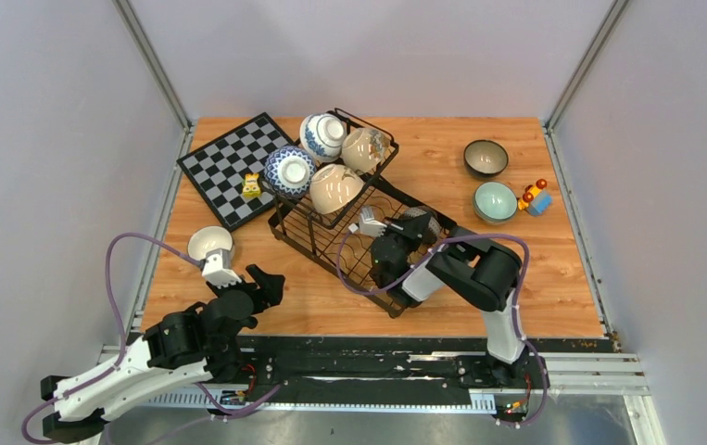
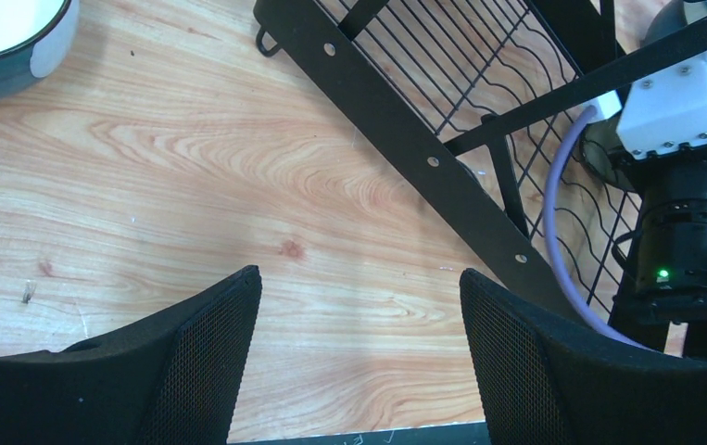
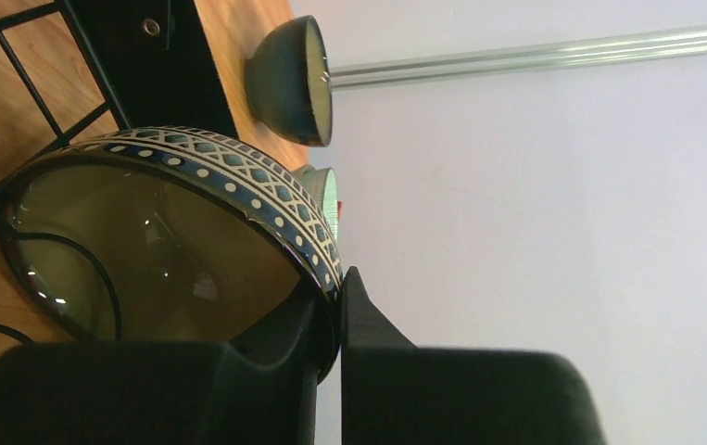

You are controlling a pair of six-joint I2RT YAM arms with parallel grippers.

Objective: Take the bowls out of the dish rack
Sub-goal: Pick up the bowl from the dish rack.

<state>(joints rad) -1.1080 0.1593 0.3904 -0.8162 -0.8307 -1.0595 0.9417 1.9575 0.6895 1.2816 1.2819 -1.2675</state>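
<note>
The black wire dish rack (image 1: 305,228) stands mid-table. Its raised basket holds several bowls: a blue-and-white one (image 1: 321,134), a glossy beige one (image 1: 365,148), a blue patterned one (image 1: 289,171) and a beige one (image 1: 335,188). My right gripper (image 1: 405,234) is in the lower tray, shut on the rim of a dark bowl with a blue patterned band (image 3: 173,241); its fingers (image 3: 338,306) pinch the rim. My left gripper (image 2: 359,315) is open and empty above bare wood beside the rack's frame (image 2: 405,139). A white bowl (image 1: 210,243) sits by it.
A dark bowl (image 1: 486,158) and a pale teal bowl (image 1: 495,200) sit on the table at right, beside a small coloured toy (image 1: 535,197). A checkerboard (image 1: 233,167) with a yellow toy (image 1: 251,185) lies at the back left. Grey walls close three sides.
</note>
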